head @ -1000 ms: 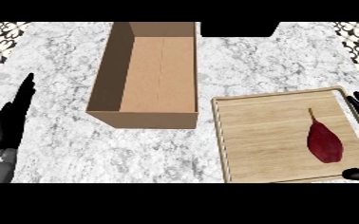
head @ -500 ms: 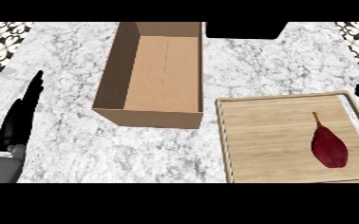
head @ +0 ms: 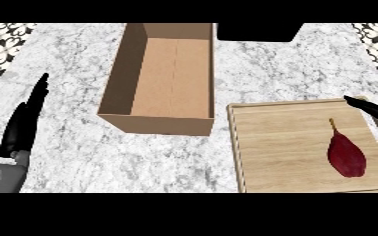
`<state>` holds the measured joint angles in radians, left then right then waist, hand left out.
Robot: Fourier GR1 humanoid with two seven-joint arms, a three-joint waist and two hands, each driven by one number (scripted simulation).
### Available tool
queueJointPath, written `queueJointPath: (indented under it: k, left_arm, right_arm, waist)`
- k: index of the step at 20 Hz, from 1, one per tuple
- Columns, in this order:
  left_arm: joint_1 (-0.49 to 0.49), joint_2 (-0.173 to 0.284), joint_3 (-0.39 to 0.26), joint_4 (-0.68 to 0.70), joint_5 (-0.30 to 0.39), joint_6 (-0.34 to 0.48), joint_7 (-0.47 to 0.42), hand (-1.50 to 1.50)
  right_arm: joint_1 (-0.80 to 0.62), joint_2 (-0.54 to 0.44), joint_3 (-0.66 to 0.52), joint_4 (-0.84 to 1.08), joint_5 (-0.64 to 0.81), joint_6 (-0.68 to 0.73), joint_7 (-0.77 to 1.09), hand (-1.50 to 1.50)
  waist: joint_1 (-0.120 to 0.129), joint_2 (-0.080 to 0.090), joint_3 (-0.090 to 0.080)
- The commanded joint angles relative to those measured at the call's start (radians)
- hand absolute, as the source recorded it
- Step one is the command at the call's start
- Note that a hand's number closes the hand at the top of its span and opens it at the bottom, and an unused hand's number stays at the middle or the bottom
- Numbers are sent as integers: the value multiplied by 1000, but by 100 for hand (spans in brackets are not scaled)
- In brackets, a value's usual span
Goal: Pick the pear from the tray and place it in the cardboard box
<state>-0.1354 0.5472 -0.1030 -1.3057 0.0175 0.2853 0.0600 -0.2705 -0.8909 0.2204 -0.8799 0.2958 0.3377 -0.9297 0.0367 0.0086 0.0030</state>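
A dark red pear [head: 345,155] with a thin stem lies on the right part of the wooden tray [head: 284,150]. Left of the tray stands the open cardboard box [head: 166,75], long side running away from me, with nothing inside. My left hand [head: 24,122] stands open at the left edge, fingers straight and pointing up, well apart from the box. Of my right hand [head: 361,103] only a straight finger shows at the right edge, over the tray's far right corner, above the pear and not touching it.
A black block [head: 258,32] sits at the back of the marble counter [head: 273,75], just right of the box's far end. Bare counter lies between the box and my left hand. The tray's left edge nearly meets the box's near right corner.
My right hand's finger has come in over the tray's far right corner. My left hand has risen slightly. Box, tray and pear lie as before.
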Motion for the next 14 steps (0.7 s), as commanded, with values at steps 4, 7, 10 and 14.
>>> queueJointPath:
  k: [4,7,10,14]
  left_arm:
    - [17,-30,15,7,-21,2,-3,0]
    - [-17,-49,30,60,-36,7,-33,0]
    - [17,-11,70,19,-8,-39,-31,0]
    - [13,-29,72,59,-31,-33,-46,0]
  right_arm:
    - [-137,44,67,212,117,44,-193,-150]
    - [-200,89,83,260,144,22,-169,-150]
    - [-164,114,89,262,148,-15,-184,-150]
    - [-189,135,90,241,125,22,-165,-150]
  waist:
    - [-11,-2,-1]
    - [-14,-1,-1]
    - [-19,-4,-2]
    - [-25,-3,-2]
